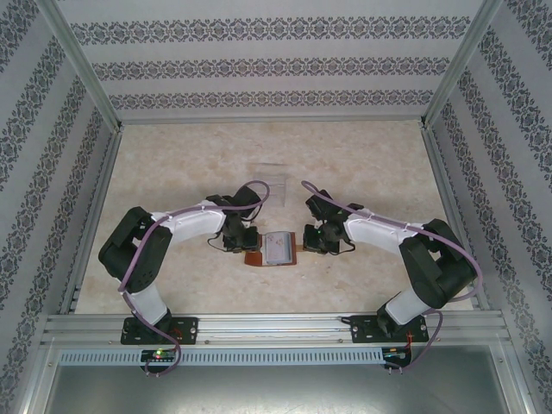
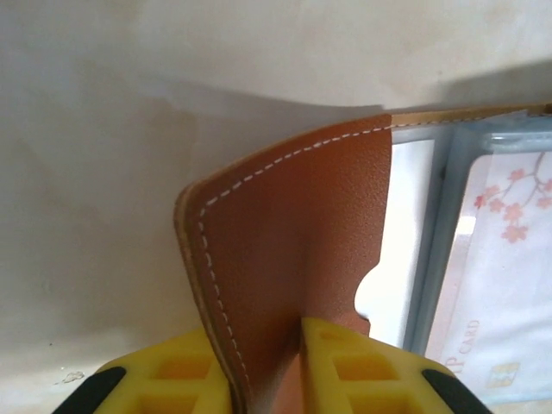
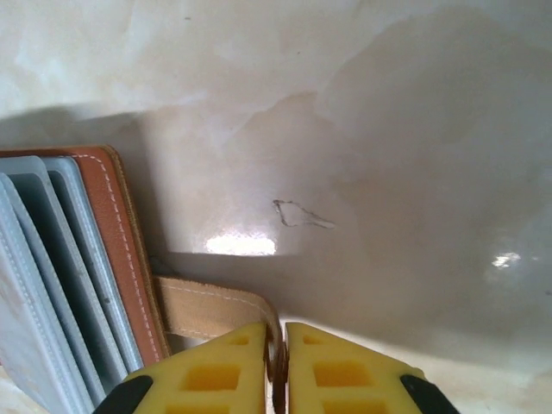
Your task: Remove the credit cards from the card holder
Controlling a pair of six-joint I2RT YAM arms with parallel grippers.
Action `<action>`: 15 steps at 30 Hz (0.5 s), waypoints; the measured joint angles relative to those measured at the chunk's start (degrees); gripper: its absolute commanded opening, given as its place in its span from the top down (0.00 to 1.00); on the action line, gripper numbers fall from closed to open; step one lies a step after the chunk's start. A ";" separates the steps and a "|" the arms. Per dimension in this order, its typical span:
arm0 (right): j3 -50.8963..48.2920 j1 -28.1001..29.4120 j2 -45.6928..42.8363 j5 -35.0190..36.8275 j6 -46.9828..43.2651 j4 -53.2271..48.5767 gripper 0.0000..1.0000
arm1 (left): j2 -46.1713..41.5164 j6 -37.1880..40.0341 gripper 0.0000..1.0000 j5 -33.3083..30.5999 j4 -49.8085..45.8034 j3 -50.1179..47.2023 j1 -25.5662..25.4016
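Note:
The brown leather card holder (image 1: 278, 249) lies open on the table between both arms, grey-blue slots facing up. My left gripper (image 1: 240, 242) is slightly open around its left brown flap (image 2: 293, 250), the yellow fingers (image 2: 345, 366) on either side of the leather. A pale credit card (image 2: 509, 276) with pink blossoms sits in a clear sleeve to the right of that flap. My right gripper (image 1: 312, 240) is shut on the tan snap tab (image 3: 220, 306) at the holder's right side, yellow fingertips (image 3: 323, 366) clamped on the tab's end. The grey-blue slotted pages (image 3: 60, 276) show at the left of the right wrist view.
A clear ridged plastic rack (image 1: 269, 175) stands behind the card holder toward the back of the marbled beige table (image 1: 362, 164). Patterned walls and metal frame rails (image 1: 267, 323) enclose the workspace on all sides.

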 measured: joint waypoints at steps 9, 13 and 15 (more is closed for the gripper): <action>3.89 0.02 -2.43 5.46 -2.12 -8.92 0.75 | -4.09 -0.33 0.68 -1.68 -0.61 -1.33 0.00; 6.12 0.15 -3.93 6.71 -2.54 -11.85 0.74 | -4.59 -0.31 0.69 -1.99 -0.70 -1.33 0.00; 7.45 0.48 -4.52 7.10 -2.58 -13.09 0.73 | -4.59 -0.31 0.70 -1.97 -0.70 -1.36 0.00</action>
